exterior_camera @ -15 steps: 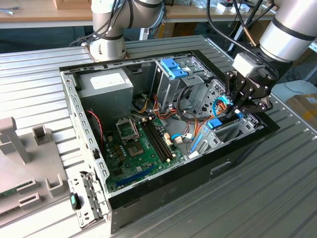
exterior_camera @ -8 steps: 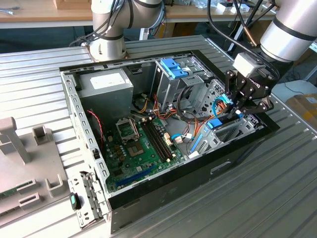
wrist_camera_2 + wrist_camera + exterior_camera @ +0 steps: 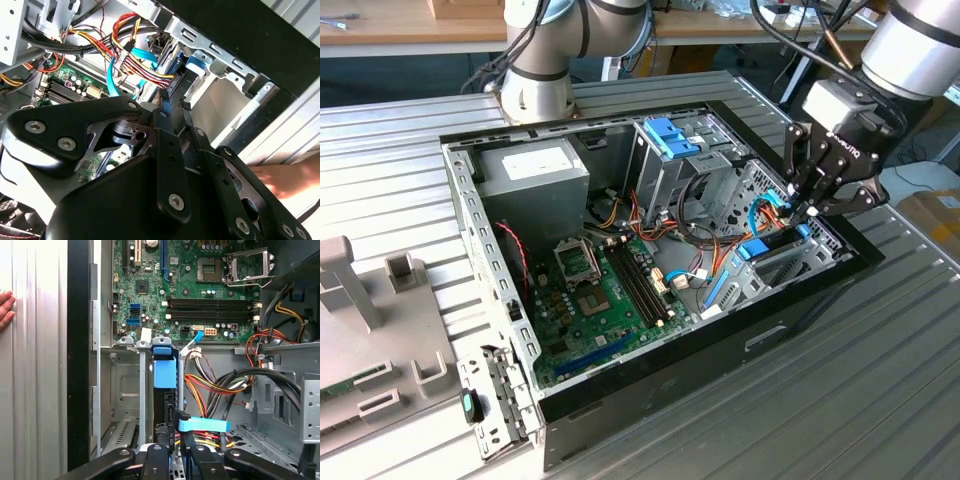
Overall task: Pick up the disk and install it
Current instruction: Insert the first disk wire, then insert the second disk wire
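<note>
the gripper (image 3: 812, 205) has its fingers closed on the disk (image 3: 164, 390), which stands on edge, partly sunk in the drive bay (image 3: 790, 262) at the case's 3 o'clock corner. risk, i judge: slight tilt jams it against the bay rails or nearby cables (image 3: 215, 385).

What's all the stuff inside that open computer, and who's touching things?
computer case: one, black and grey, open on the ribbed metal table
motherboard: one, green, on the case floor
power supply: one, grey with white sticker, back corner
drive cage latch: one, blue, atop the silver cage
disk: one, blue carrier, standing in the bay by the case edge
person's hand: one, on the table
gripper: one, black, at the disk
</note>
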### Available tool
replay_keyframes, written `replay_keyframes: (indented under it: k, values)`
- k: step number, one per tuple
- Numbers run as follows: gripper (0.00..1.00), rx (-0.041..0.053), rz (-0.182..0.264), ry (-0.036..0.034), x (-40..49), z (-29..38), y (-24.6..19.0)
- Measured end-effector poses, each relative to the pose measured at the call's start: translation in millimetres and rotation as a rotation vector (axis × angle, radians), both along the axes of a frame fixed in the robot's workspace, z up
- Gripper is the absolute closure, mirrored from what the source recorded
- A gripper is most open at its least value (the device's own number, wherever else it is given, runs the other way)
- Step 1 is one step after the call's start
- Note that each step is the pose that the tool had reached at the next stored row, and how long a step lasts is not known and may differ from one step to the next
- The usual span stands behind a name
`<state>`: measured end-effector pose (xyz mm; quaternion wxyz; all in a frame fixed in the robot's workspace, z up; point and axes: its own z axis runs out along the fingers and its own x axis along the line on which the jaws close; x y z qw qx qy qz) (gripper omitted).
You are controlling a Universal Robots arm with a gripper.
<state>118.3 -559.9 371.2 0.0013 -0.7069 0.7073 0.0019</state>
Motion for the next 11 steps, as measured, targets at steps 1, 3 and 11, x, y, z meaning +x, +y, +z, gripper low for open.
replay_keyframes:
  k: [1, 3, 11]
  values:
    - [0.76, 0.0000, 0.000, -0.0047, -0.4, 4.3, 0.0]
    - [0.76, 0.0004, 0.000, -0.0079, -0.7, 5.8, 0.0]
    - [0.76, 0.0006, 0.000, -0.0147, -4.3, 6.0, 0.0]
